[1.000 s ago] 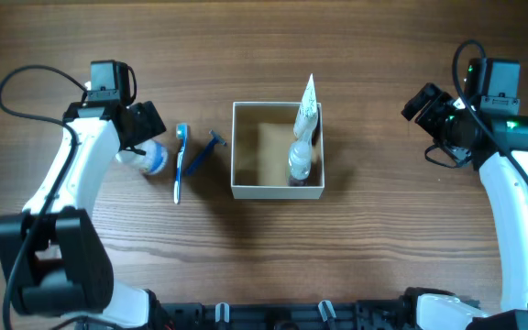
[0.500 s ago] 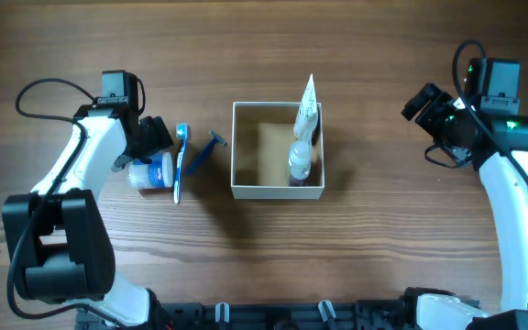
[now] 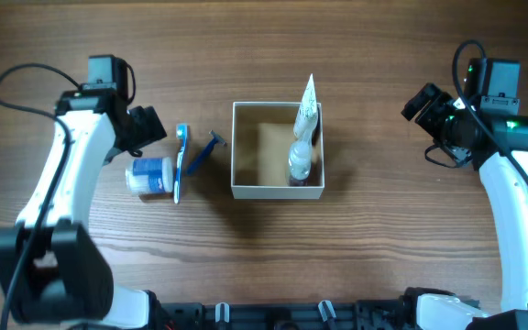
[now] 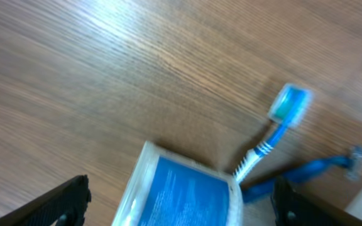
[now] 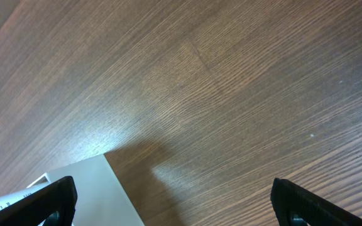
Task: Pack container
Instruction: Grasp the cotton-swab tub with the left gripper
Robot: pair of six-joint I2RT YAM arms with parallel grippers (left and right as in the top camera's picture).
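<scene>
The container [image 3: 277, 192] is a square white-walled box with a tan floor at the table's middle. A white tube [image 3: 307, 108] and a small clear bottle [image 3: 299, 161] stand against its right wall. Left of it lie a blue razor [image 3: 205, 152], a blue toothbrush [image 3: 180, 161] and a blue-labelled jar [image 3: 150, 174] on its side. My left gripper [image 3: 145, 128] is open just behind the jar. In the left wrist view the jar [image 4: 181, 191] lies between the spread fingers [image 4: 181, 210], with the toothbrush [image 4: 286, 105] beyond. My right gripper [image 3: 422, 104] is open and empty, far right of the container.
The right wrist view shows bare wood between the open fingers [image 5: 181, 204] and a corner of the container [image 5: 74, 191] at lower left. The razor [image 4: 313, 169] lies at the right in the left wrist view.
The jar has shifted a little toward the front and now lies free beside the toothbrush. My left gripper has risen a little. The right arm has not moved.
</scene>
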